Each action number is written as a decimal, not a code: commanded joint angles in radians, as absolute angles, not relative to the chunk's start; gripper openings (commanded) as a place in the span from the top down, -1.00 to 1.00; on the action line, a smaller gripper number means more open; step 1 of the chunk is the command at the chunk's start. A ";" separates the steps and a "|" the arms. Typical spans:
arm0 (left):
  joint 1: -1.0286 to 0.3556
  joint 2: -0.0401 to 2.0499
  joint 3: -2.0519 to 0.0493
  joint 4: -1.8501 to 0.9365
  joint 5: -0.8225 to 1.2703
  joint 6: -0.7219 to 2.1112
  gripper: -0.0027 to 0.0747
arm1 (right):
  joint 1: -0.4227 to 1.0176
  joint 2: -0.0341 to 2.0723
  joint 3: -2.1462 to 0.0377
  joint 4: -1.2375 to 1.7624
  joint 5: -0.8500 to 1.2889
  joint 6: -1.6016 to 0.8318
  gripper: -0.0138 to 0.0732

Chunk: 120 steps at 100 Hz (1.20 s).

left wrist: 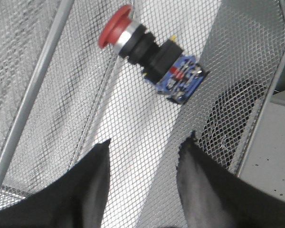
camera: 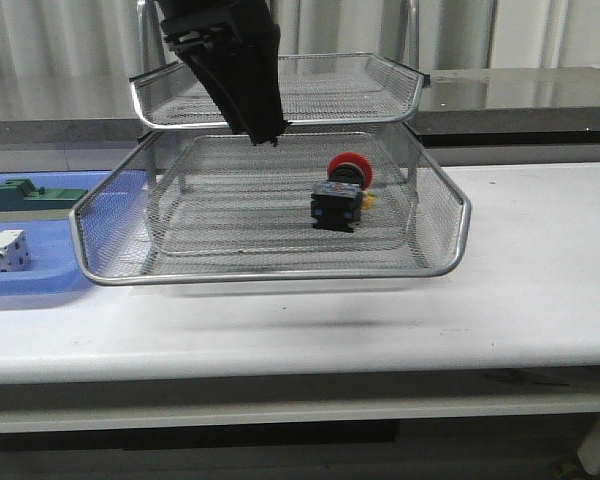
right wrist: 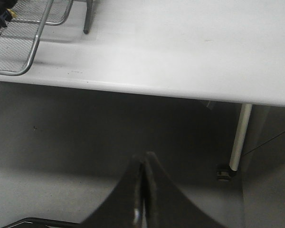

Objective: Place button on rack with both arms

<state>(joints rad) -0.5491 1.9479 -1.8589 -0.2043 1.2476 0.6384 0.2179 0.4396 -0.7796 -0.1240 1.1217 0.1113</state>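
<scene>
Setting: white desk (camera: 540,260) before a grey, pale-curtained wall; grey floor below the desk edge in the right wrist view.

Left hand (left wrist: 145,156): two black fingers (left wrist: 92,180) spread wide apart, nothing between them, touching nothing. In the front view it hangs tilted over the rear left of the lowest tier, its tip (camera: 265,135) just under the upper tier's rim. The button lies beyond the fingertips, apart from them.

Button (camera: 342,195): push-button switch, red round mushroom cap (left wrist: 115,26), silver collar, black barrel, dark blue blocky contact body (left wrist: 183,78) with a small yellow bit beside it. It lies on its side on the mesh floor of the lowest tier, right of centre and towards the back, cap pointing to the rear.

Rack (camera: 450,215): silver wire-mesh letter tray rack with chrome rims, standing on the desk. The lowest tier holds only the button; the upper tier (camera: 380,85) shows no contents. The lowest tier is in plain view.

Right hand (right wrist: 143,190): fingers pressed together, gripping nothing, off past the desk edge and over the floor, well apart from the rack.

Blue plastic tray (camera: 40,280): flat on the desk, left of the rack. It holds a green-and-cream block (camera: 30,197) and a white cube-like block (camera: 5,252).
</scene>
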 commanded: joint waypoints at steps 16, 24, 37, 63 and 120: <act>-0.557 1.862 -1.886 -0.250 1.272 0.633 0.03 | 0.219 0.447 -0.808 -0.142 1.065 0.107 0.84; -0.557 1.840 -1.886 -0.252 1.272 0.630 0.03 | 0.219 0.447 -0.808 -0.142 1.065 0.107 0.84; -0.557 1.791 -1.886 -0.252 1.272 0.620 0.04 | 0.219 0.447 -0.808 -0.142 1.065 0.107 0.84; -0.522 1.687 -1.886 -0.244 1.272 0.554 0.20 | 0.219 0.447 -0.808 -0.142 1.065 0.107 0.84; -0.239 1.280 -1.528 -0.257 1.059 0.494 0.23 | 0.219 0.447 -0.808 -0.142 1.065 0.107 0.84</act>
